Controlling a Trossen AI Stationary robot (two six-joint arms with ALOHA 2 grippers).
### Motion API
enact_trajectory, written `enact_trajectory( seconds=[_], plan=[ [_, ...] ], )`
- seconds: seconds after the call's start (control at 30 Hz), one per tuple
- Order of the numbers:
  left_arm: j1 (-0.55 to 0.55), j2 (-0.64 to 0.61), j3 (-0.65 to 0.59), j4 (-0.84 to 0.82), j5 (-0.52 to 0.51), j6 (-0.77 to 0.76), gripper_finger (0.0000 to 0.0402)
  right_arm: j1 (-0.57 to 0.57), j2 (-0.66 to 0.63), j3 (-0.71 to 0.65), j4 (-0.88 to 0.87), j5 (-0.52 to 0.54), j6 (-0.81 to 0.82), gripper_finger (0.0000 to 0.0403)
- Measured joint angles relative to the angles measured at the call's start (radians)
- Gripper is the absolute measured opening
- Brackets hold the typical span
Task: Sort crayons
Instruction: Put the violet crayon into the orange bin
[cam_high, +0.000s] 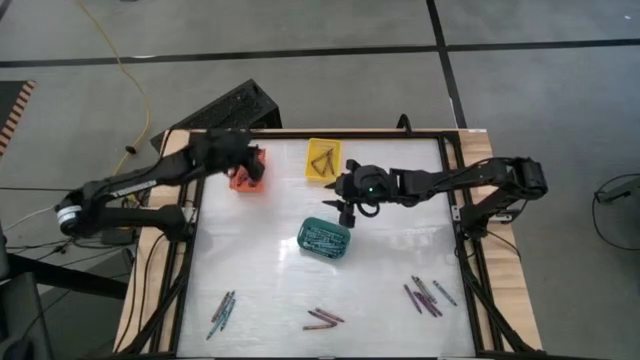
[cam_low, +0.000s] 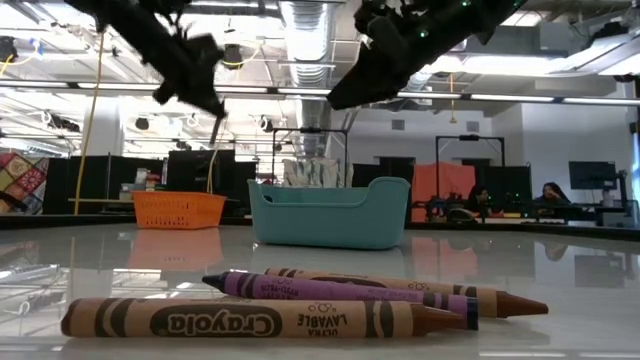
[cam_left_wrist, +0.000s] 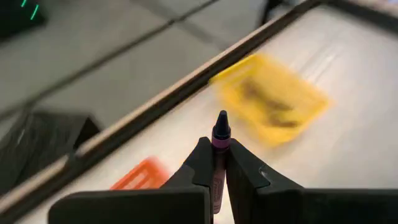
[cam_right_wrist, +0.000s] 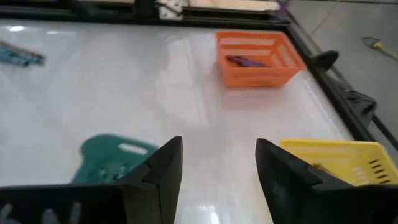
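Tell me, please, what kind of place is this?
Probably a robotics lab in a large open workshop: exposed ceiling ducts, a framed white table on a bare concrete floor, and people at screens behind.

An orange basket (cam_high: 248, 172), yellow basket (cam_high: 324, 160) and teal basket (cam_high: 324, 239) sit on the white table (cam_high: 390, 270); people, apparently seated, appear beyond.
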Motion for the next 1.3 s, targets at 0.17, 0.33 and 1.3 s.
enact_trajectory(
  seconds=[0.17,0.33,1.3],
  plan=[
    [0.201,0.109,0.0,-0.006,0.162,-0.057,0.0003,0.048,0.0,0.0,-0.048,0.0,0.01,0.0184],
    [0.327,0.245,0.0,-0.062,0.295,-0.076,0.0004,0.1,0.0,0.0,-0.145,0.057,0.016,0.0176],
    [0.387,0.408,0.075,-0.183,0.441,-0.066,0.0123,0.201,-0.002,0.0,-0.37,0.104,0.053,0.0173]
  ],
)
